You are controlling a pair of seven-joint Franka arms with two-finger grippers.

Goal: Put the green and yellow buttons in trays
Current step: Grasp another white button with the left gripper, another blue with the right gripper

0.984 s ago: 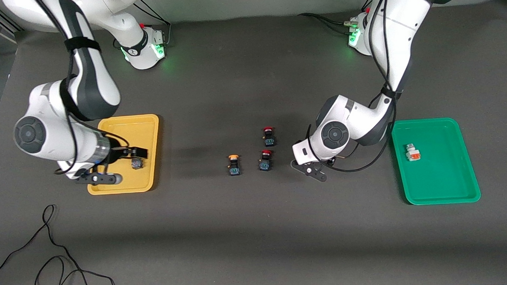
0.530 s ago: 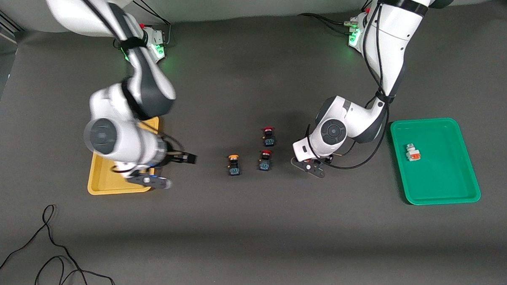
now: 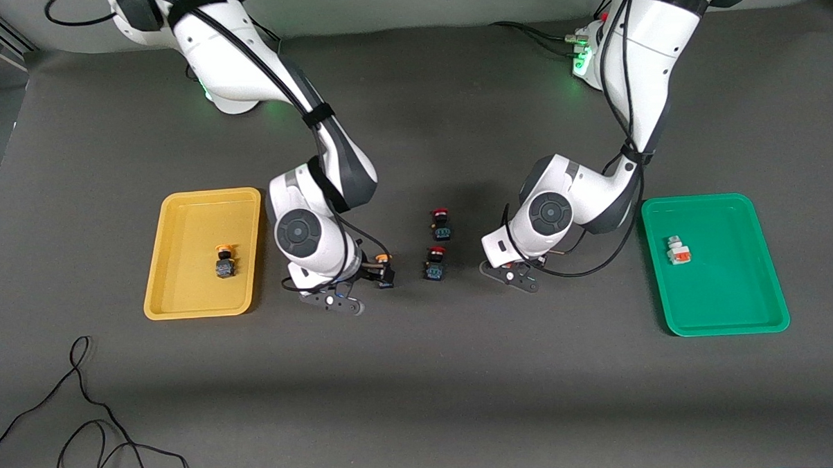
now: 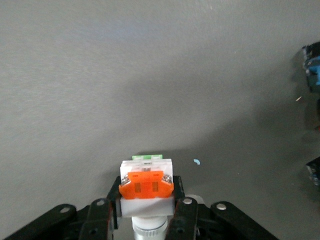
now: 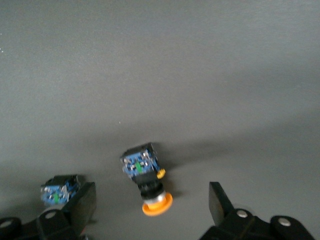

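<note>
The right arm comes down from the upper left of the front view to the middle of the table. Its gripper (image 3: 375,271) hangs low over a yellow-capped button (image 3: 384,270) lying on the dark table (image 3: 422,400). In the right wrist view the fingers (image 5: 220,202) stand wide apart, one on each side of that button (image 5: 147,180), not touching it; it lies on its side, the orange-yellow cap at one end and the blue-black body at the other.

Just beside it, toward the left arm's end, are two red-capped buttons: one (image 3: 435,263) about level with it, the other (image 3: 442,223) higher in the frame.

At centre left sits the yellow tray (image 3: 183,308), with another yellow-capped button (image 3: 225,261) lying in it, toward the side nearest the right arm's gripper.

The left arm drops from the upper right, and its gripper (image 3: 522,275) sits low over bare table, right of the red-capped pair. The front view hides what it carries, but the left wrist view shows the fingers (image 4: 182,215) clamped on a white button with an orange block (image 4: 146,187) and a green edge.

At centre right lies the green tray (image 3: 728,323), with a second white-and-orange button (image 3: 677,250) near the edge toward the middle of the table.
</note>
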